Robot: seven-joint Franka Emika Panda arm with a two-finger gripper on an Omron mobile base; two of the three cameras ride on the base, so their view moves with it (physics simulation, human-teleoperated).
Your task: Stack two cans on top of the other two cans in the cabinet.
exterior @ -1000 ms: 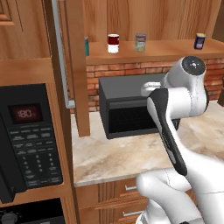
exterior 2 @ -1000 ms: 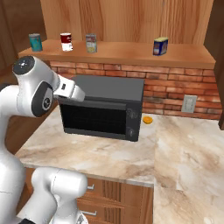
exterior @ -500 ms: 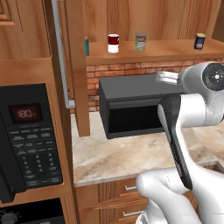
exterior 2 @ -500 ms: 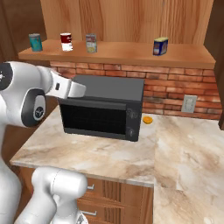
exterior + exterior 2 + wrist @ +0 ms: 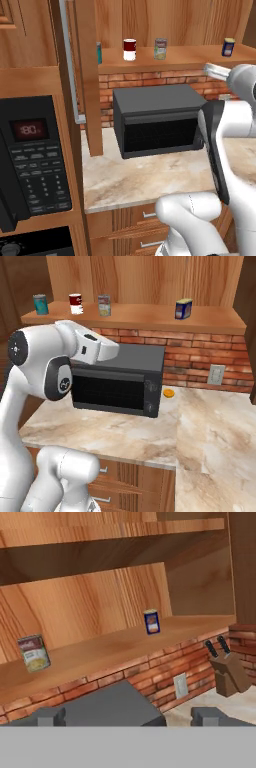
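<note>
Gripper (image 5: 128, 716) is spread wide and holds nothing; both dark tips sit far apart at the bottom of the hand view, over the black microwave (image 5: 117, 378).

All four cans stand upright on the cabinet shelf (image 5: 150, 313), none stacked yet:
- teal can (image 5: 41, 304): far left end in the right base view, partly behind the door (image 5: 82, 75) in the left base view.
- red-and-white can (image 5: 75, 304) and greenish-beige can (image 5: 104, 305): next to each other, a small gap between them, right of the teal one.
- dark blue and yellow can (image 5: 152, 622): alone, well apart toward the right end.

Key relation: from the hand, the blue/yellow can lies ahead, slightly right of the centreline between the tips, near the middle of the hand view. The beige can (image 5: 33, 653) is off to the left edge of that view. So the hand points closest at the blue/yellow can, which looks like the likely first pick.

Can axis is vertical and the camera looks down at the shelf from slightly above its level, so the hand probably needs to go forward, jaws straddling the can from the sides. The shelf above (image 5: 115, 554) overhangs it, so a top-down approach looks blocked; a horizontal approach seems right.

Knife block (image 5: 229, 671) sits on the counter lower right, out of the path.
</note>
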